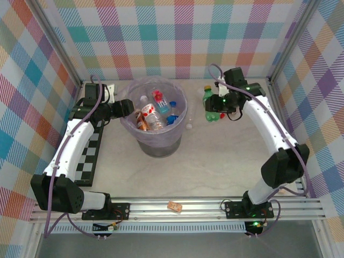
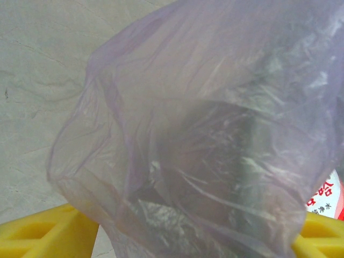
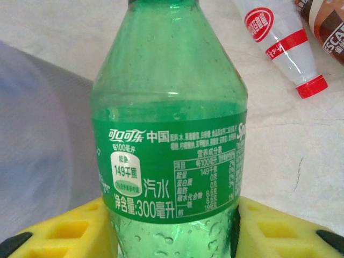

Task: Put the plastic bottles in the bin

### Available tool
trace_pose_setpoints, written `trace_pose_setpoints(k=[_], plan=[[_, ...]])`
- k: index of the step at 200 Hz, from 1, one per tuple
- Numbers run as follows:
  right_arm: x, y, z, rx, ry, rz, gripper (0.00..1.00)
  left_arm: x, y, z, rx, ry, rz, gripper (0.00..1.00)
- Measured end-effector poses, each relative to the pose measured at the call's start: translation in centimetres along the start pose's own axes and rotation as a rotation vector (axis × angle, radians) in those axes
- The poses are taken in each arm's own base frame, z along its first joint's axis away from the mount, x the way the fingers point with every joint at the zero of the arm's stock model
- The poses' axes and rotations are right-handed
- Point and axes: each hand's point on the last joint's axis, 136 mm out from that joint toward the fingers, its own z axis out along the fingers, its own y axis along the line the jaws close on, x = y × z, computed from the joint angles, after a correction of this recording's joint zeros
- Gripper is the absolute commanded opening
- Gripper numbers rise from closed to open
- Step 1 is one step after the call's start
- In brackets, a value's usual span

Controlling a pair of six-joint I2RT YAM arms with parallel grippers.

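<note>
A round-shouldered green plastic bottle [image 3: 169,134] is gripped by the right hand [image 3: 172,231] just right of the bin. The left hand [image 2: 193,239] is spread wide against the round bin [image 1: 153,144], lined with crinkled lilac film [image 2: 215,134].

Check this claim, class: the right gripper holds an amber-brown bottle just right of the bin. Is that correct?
No. The bottle in the right gripper is green, not amber-brown, as the right wrist view shows. It is indeed right of the bin.
</note>
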Motion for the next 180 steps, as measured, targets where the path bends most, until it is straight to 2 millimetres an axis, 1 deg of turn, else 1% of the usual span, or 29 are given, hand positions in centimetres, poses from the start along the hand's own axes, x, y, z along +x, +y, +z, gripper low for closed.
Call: trace_pose_setpoints(k=[23,38,64,78,86,97,106,118,129,141,162,180], plan=[[-0.7,2.2,-3.2,-0.057,-0.054,-0.028,0.48,0.0,0.0,0.0,0.000,0.000,0.000,0.70],[-1.3,4.3,-5.2,-0.089,-0.096,-0.070,0.47,0.0,0.0,0.0,0.000,0.000,0.000,0.70],[-1.8,9.6,-8.0,-0.147,-0.161,-0.184,0.47,0.0,0.0,0.0,0.000,0.000,0.000,0.70],[-2.0,12.3,-8.9,-0.179,-0.188,-0.235,0.47,0.0,0.0,0.0,0.000,0.000,0.000,0.70],[-2.2,13.8,-9.0,-0.199,-0.197,-0.261,0.47,0.0,0.0,0.0,0.000,0.000,0.000,0.70],[-2.3,15.7,-8.6,-0.218,-0.196,-0.293,0.47,0.0,0.0,0.0,0.000,0.000,0.000,0.70],[-2.5,16.8,-7.9,-0.223,-0.188,-0.309,0.47,0.0,0.0,0.0,0.000,0.000,0.000,0.70],[-2.8,18.0,-6.4,-0.219,-0.173,-0.325,0.47,0.0,0.0,0.0,0.000,0.000,0.000,0.70],[-3.0,18.7,-4.5,-0.206,-0.152,-0.335,0.47,0.0,0.0,0.0,0.000,0.000,0.000,0.70],[-3.0,19.0,-2.5,-0.184,-0.125,-0.341,0.47,0.0,0.0,0.0,0.000,0.000,0.000,0.70],[-2.8,18.6,0.5,-0.129,-0.073,-0.341,0.47,0.0,0.0,0.0,0.000,0.000,0.000,0.70],[-2.3,17.7,2.0,-0.081,-0.036,-0.339,0.47,0.0,0.0,0.0,0.000,0.000,0.000,0.70]])
